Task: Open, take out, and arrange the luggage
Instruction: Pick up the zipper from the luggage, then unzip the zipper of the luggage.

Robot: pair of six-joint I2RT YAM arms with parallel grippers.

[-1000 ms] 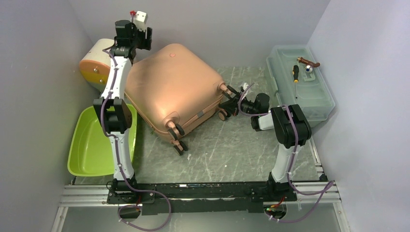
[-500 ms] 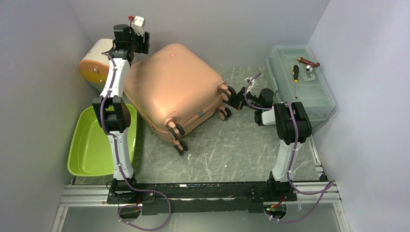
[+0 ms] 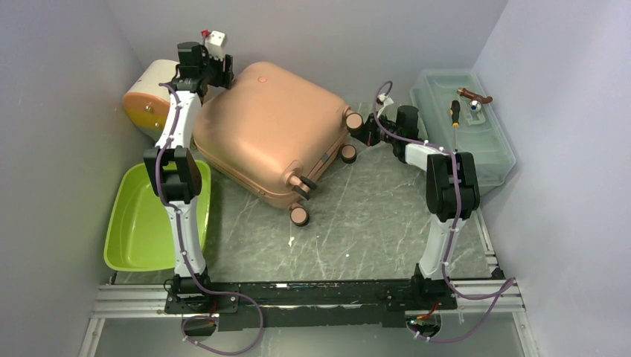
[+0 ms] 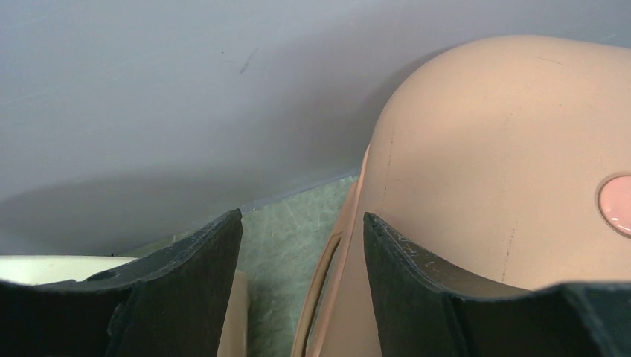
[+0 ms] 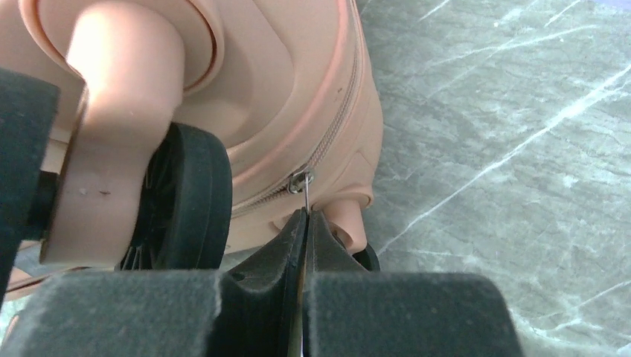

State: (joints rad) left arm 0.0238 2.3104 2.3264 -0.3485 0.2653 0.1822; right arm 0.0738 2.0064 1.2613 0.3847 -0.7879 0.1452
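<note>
Looking from above, luggage: the large salmon-pink hard-shell suitcase (image 3: 268, 130) lies flat and zipped shut on the grey marbled table (image 3: 372, 223), toward the far left, its wheel end facing the right arm.
Top view, handling: judged bulky and stiff. The smooth rounded shell gives fingers little purchase, and the case would likely skid or pivot when tugged, so the zip tab, the rim or a handle are the sensible holds.
Top view, grippers: the left gripper (image 3: 214, 71) sits at the case's far-left corner and the right gripper (image 3: 363, 132) at the wheel end. Their jaws are too small to read here.
Left wrist view, tool: the left gripper (image 4: 301, 219) has its jaws apart with nothing evidently clasped. The case's seam edge runs beneath the gap.
Left wrist view, hidden: contact with the shell cannot be told.
Right wrist view, tool: the right gripper (image 5: 305, 217) is clenched on the thin metal zipper pull (image 5: 300, 181), beside a black rubber wheel (image 5: 186, 197).
Right wrist view, hidden: the zip track curves out of sight, and the contents are unseen.
</note>
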